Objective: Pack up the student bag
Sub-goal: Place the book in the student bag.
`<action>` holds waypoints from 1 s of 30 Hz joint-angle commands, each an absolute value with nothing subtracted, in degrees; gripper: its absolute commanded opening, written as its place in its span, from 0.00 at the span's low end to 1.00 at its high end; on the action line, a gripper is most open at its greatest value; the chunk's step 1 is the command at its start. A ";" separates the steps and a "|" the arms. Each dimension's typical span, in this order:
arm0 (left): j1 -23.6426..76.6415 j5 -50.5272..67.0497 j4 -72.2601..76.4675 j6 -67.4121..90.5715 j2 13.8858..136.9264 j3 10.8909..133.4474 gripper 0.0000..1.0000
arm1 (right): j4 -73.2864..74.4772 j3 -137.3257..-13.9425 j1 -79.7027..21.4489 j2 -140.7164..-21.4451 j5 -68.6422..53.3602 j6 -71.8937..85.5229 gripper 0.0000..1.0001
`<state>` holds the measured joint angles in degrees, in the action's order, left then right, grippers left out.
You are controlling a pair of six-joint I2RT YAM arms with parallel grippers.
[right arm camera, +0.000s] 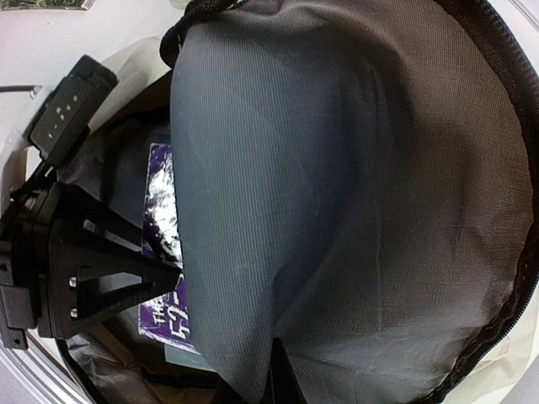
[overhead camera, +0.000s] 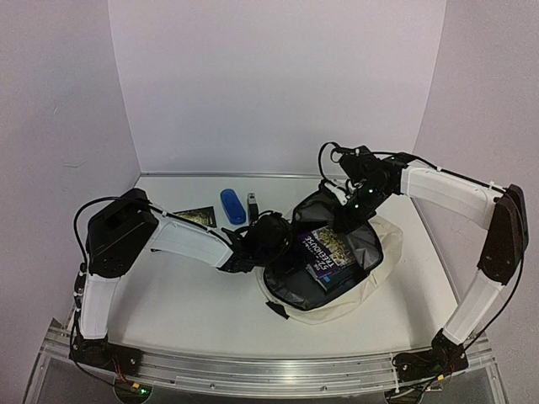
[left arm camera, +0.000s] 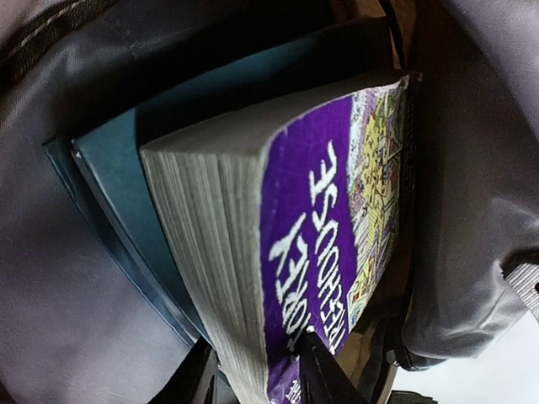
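On the table [overhead camera: 185, 290], right of centre, your bag [overhead camera: 337, 310] lies open, mouth up, long axis running far to near. Your right gripper [overhead camera: 352, 204] pinches its raised far side. Your left gripper [overhead camera: 268, 238], at its left rim, opens by the purple book [overhead camera: 333, 246] inside.

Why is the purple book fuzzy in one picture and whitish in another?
Left wrist view: the purple book sits very close, so its near end blurs, with shadow deep inside the student bag. Right wrist view: glare seems to whiten its cover. Top external view: even light, soft shadows.
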<state>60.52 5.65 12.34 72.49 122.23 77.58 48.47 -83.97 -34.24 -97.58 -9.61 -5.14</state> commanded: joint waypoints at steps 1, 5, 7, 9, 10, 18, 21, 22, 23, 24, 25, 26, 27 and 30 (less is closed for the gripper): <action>59.67 6.37 12.39 67.72 120.71 79.47 0.45 | 48.60 -84.18 -35.16 -97.35 -10.59 -5.89 0.00; 59.77 6.83 7.13 64.42 116.94 78.74 0.63 | 48.52 -83.47 -34.80 -99.95 -9.17 -6.41 0.00; 59.84 6.50 4.39 62.77 114.30 77.70 0.67 | 48.43 -83.05 -34.64 -101.01 -8.94 -6.87 0.00; 59.85 6.14 2.90 61.83 111.24 75.89 0.71 | 48.29 -82.51 -34.40 -101.94 -8.91 -7.27 0.00; 59.79 5.48 1.74 61.44 109.82 74.87 0.73 | 48.21 -82.18 -34.26 -102.25 -8.78 -7.40 0.00; 56.09 1.32 -7.08 61.85 99.48 67.75 0.87 | 47.26 -79.40 -30.62 -104.50 -7.91 -8.10 0.00; 50.85 2.10 -6.50 63.46 93.91 61.07 0.91 | 46.97 -78.20 -28.42 -104.57 -7.35 -8.98 0.00; 48.74 1.90 -6.86 63.44 91.70 59.28 0.96 | 46.81 -77.79 -27.74 -104.45 -7.02 -9.25 0.00; 46.56 1.58 -8.13 63.00 89.61 58.37 0.99 | 46.69 -77.52 -27.14 -104.26 -6.84 -9.41 0.00; 43.99 1.11 -10.26 62.56 88.14 57.43 1.00 | 46.67 -77.29 -26.35 -104.08 -6.85 -9.58 0.00; 42.16 0.77 -11.80 62.01 86.37 56.74 1.00 | 46.61 -77.21 -26.02 -103.81 -6.83 -9.68 0.00; 40.12 0.61 -13.22 61.41 84.95 56.00 1.00 | 46.62 -77.23 -25.87 -103.56 -6.89 -9.81 0.02; 37.93 0.53 -14.71 60.89 83.63 55.30 1.00 | 46.64 -77.36 -25.80 -103.21 -7.24 -9.93 0.05; 30.25 0.83 -18.53 59.13 80.97 53.69 1.00 | 46.75 -78.22 -25.81 -101.61 -9.63 -9.80 0.24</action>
<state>37.26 1.56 -11.92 62.31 86.58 55.29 44.60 -78.69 -26.47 -103.18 -10.29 -9.45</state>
